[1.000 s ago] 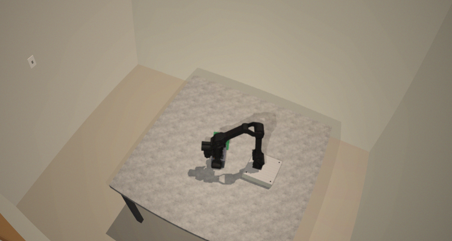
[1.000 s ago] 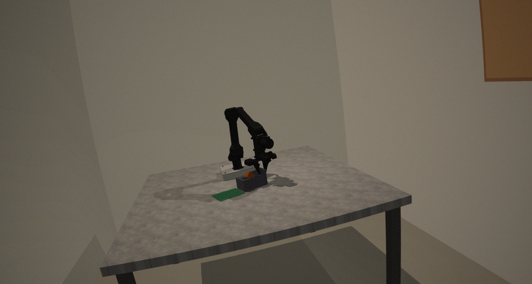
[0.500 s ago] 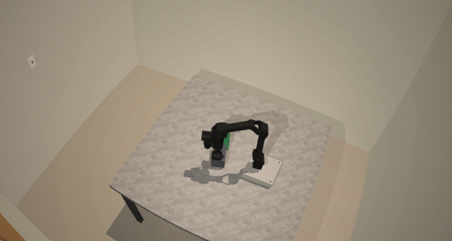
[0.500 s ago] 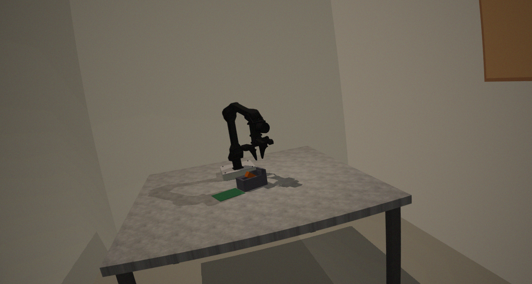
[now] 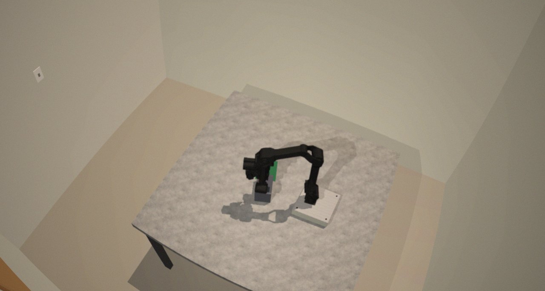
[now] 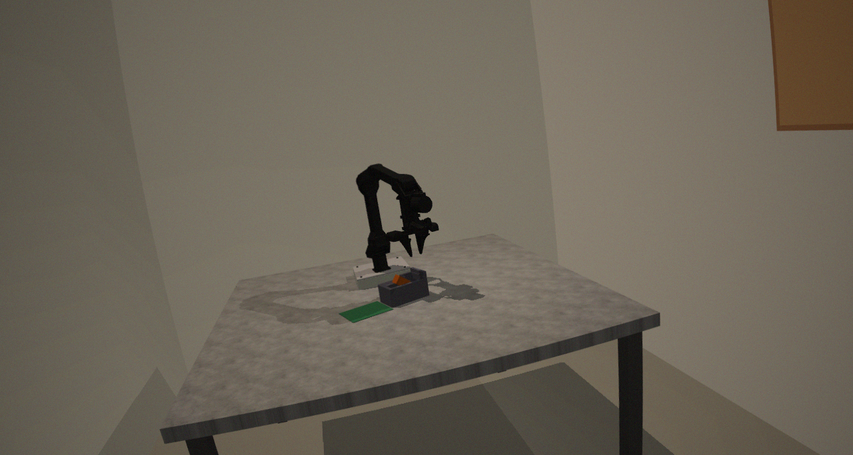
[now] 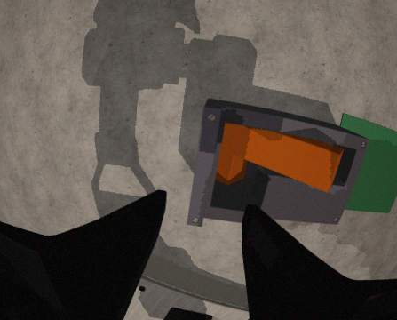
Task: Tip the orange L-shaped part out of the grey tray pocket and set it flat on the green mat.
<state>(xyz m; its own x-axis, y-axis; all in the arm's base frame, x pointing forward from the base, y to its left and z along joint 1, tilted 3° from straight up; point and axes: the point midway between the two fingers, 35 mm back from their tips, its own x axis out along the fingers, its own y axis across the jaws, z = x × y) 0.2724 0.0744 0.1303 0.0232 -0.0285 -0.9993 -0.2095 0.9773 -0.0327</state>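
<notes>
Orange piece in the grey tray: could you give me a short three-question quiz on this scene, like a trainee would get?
1. True or false: the hand is holding the orange part.
2. Where does the green mat lie? A) beside the grey tray; B) inside it; C) on top of the orange part.
3. Fill in: the orange part sits ____ in its pocket (flat or tilted).

Key: 1 false, the hand hangs above the tray with nothing between its fingers; 2 A; 3 tilted.
</notes>
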